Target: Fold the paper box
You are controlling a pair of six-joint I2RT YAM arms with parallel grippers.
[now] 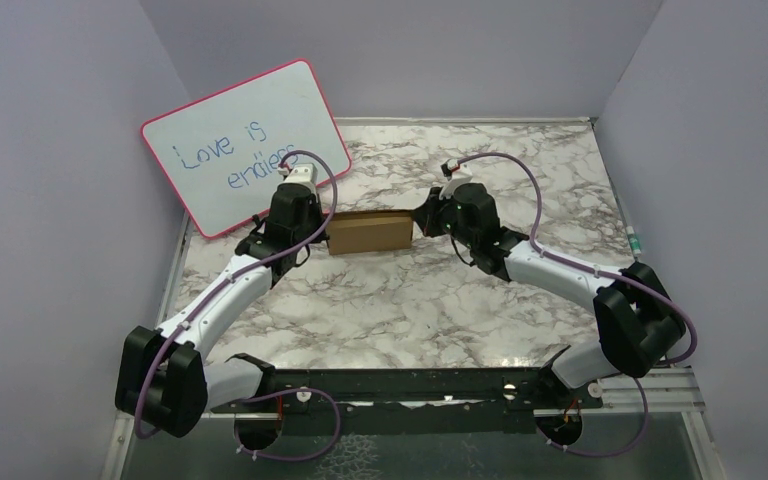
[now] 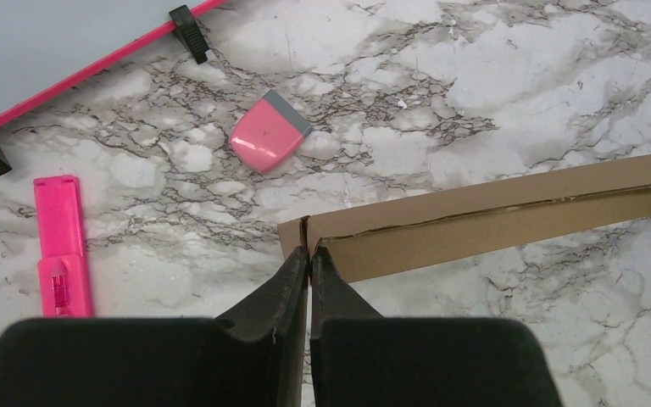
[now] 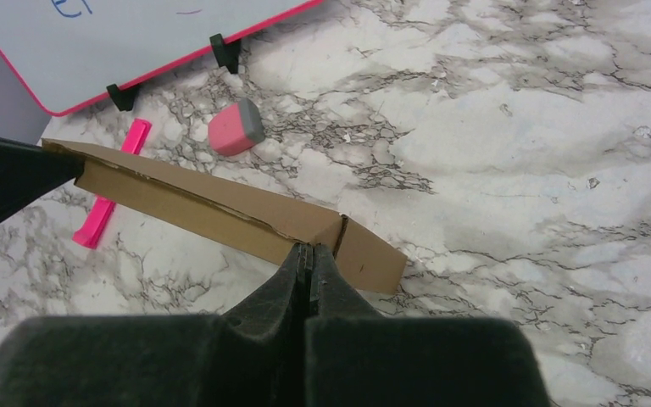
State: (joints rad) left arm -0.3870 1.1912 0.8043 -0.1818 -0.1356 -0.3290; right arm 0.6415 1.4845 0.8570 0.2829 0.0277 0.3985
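Note:
The paper box (image 1: pixel 368 231) is a plain brown cardboard piece, open as a long narrow box with raised walls, at mid-table between my two arms. My left gripper (image 1: pixel 322 236) is at its left end. In the left wrist view the gripper (image 2: pixel 308 253) is shut on the cardboard's edge (image 2: pixel 475 222) at a notch near the corner. My right gripper (image 1: pixel 419 222) is at the right end. In the right wrist view the gripper (image 3: pixel 308 249) is shut on the box's edge (image 3: pixel 220 208) beside a crease.
A pink-framed whiteboard (image 1: pixel 245 143) with blue writing leans at the back left, close behind the left arm. A pink eraser (image 2: pixel 269 130) and a pink marker (image 2: pixel 61 246) lie on the marble table (image 1: pixel 520 200) in front of it. Walls stand on both sides.

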